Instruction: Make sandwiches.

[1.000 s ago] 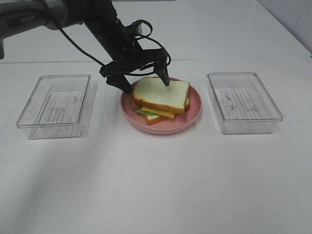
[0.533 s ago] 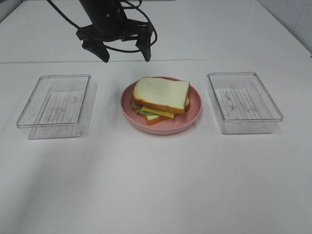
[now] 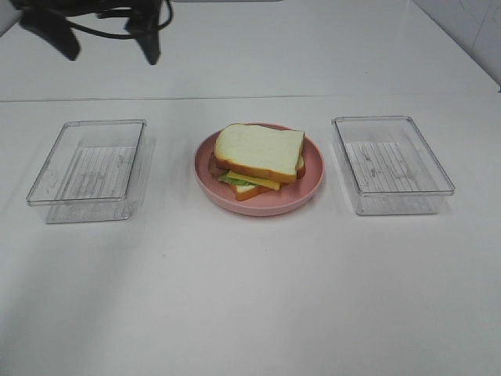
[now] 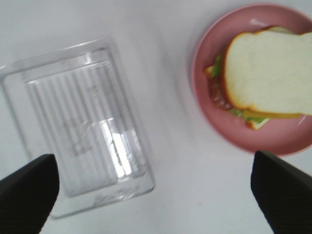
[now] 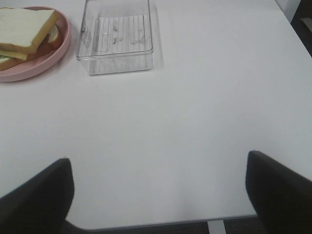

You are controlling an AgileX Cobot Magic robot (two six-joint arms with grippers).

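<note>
A sandwich [image 3: 259,153] of two white, brown-crusted slices with lettuce, cheese and bacon edges showing lies stacked on the round pink plate [image 3: 313,172] at the table's middle. My left gripper [image 3: 106,43] hangs open and empty high at the far left, well away from the plate. The left wrist view looks down on the sandwich [image 4: 268,73], the plate [image 4: 207,114] and the left tray between wide-apart fingers [image 4: 27,195]. My right gripper [image 5: 156,190] is open over bare table near the right front edge. The exterior view does not show it.
Two clear rectangular trays flank the plate, one on the left [image 3: 88,168] and one on the right [image 3: 391,163]; both hold nothing. The right tray [image 5: 115,34] and the plate [image 5: 51,58] lie ahead of the right gripper. The table's edge runs just below its fingers.
My left gripper, which straddled the top bread slice, has lifted off and drawn back to the far left, still open. The sandwich stayed in place.
</note>
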